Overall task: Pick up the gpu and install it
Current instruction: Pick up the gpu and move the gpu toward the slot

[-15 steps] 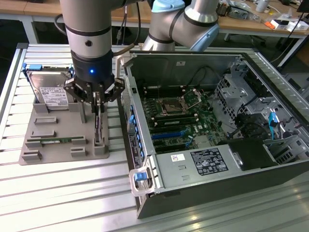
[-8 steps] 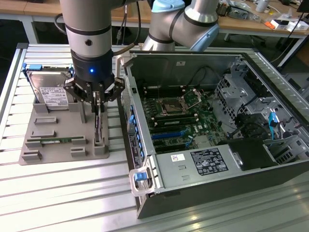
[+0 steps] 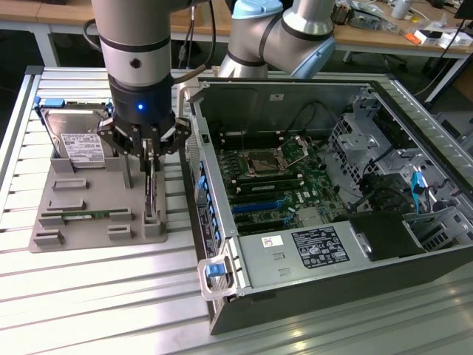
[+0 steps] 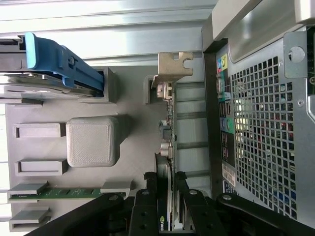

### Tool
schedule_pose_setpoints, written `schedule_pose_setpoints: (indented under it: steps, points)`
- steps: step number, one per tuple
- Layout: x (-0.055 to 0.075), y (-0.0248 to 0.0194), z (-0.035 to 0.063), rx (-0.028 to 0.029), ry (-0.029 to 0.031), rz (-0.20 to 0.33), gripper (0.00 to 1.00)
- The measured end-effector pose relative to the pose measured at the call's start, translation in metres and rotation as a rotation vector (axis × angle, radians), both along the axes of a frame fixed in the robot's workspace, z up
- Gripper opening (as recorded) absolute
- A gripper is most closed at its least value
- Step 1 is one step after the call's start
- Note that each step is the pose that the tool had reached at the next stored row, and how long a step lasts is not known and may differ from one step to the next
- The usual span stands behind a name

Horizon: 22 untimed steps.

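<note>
Beside the gpu (image 3: 151, 194): hard drive (image 3: 74, 138), memory stick (image 3: 85, 215), computer case (image 3: 318, 297).

1 gpu (image 4: 167, 132) — stood edge-on in grey holder (image 4: 133, 98), clasped by gripper (image 4: 166, 181); 1 blue-framed hard drive (image 4: 64, 64) and 1 green memory stick (image 4: 69, 192) slotted alongside — perforated case (image 4: 261, 123) beside.

Hard drive (image 3: 74, 139) in grey tray (image 3: 83, 194) beside open computer case (image 3: 281, 96).
</note>
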<state>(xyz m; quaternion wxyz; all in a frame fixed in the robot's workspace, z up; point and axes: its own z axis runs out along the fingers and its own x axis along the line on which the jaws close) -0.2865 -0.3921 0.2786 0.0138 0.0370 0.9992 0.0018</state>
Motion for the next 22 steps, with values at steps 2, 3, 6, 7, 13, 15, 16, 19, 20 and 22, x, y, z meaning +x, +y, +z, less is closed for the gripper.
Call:
schedule_pose_setpoints:
  steps: [2, 3, 6, 7, 13, 15, 16, 19, 20, 22]
  points:
    - [0.0, 0.0, 0.0003, 0.0, 0.0, 0.0, 0.25]
    - [0.0, 0.0, 0.0006, 0.0, 0.0, 0.0, 0.25]
    - [0.0, 0.0, 0.0013, 0.0, 0.0, 0.0, 0.25]
    - [0.0, 0.0, 0.0018, 0.0, 0.0, 0.0, 0.25]
    - [0.0, 0.0, 0.0046, 0.0, 0.0, 0.0, 0.25]
    - [0.0, 0.0, 0.005, 0.0, 0.0, 0.0, 0.25]
    - [0.0, 0.0, 0.0052, 0.0, 0.0, 0.0, 0.25]
    - [0.0, 0.0, 0.0058, 0.0, 0.0, 0.0, 0.25]
    - [0.0, 0.0, 0.006, 0.0, 0.0, 0.0, 0.25]
    - [0.0, 0.0, 0.0066, 0.0, 0.0, 0.0, 0.25]
